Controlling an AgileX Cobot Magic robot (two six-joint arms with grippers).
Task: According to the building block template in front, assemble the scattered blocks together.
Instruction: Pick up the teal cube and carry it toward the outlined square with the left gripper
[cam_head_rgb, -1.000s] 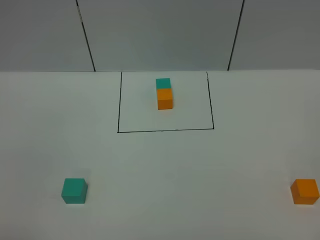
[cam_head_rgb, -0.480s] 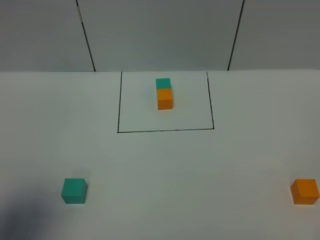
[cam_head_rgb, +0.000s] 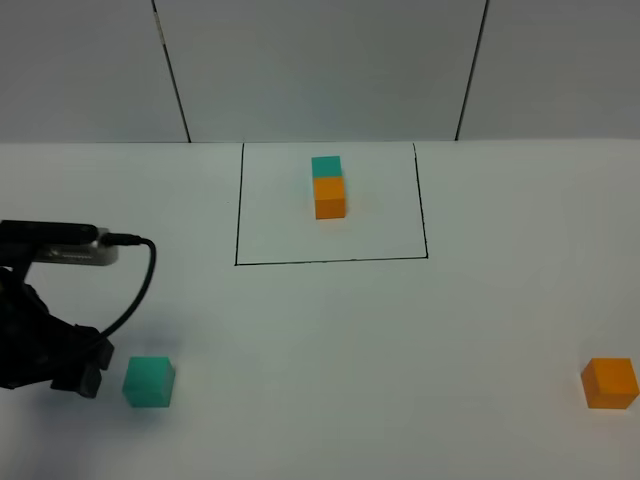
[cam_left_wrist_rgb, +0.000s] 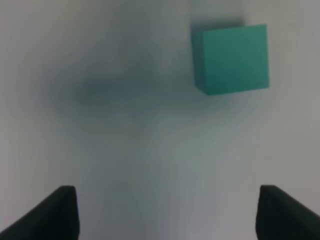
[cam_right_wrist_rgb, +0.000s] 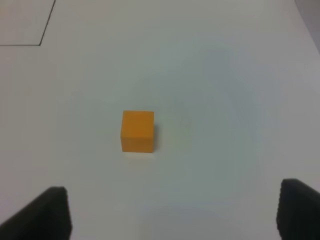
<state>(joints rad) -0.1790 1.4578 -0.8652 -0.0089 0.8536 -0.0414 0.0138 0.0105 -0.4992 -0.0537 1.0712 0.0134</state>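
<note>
left gripper (cam_left_wrist_rgb: 170, 215) is spread apart just beside the teal cube (cam_head_rgb: 149, 381), right gripper (cam_right_wrist_rgb: 175, 215) spread too, orange cube (cam_right_wrist_rgb: 137, 131) alone on open table (cam_right_wrist_rgb: 230, 75).

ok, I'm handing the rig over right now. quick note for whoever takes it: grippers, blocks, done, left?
Hands: left gripper open and empty, close beside the teal cube, not touching; right gripper open and empty, orange cube ahead of it.
Reference: the template, teal behind orange, inside the black rectangle.
Done: nothing; loose cubes lie far apart.
Left: grasp both, join them to match.
</note>
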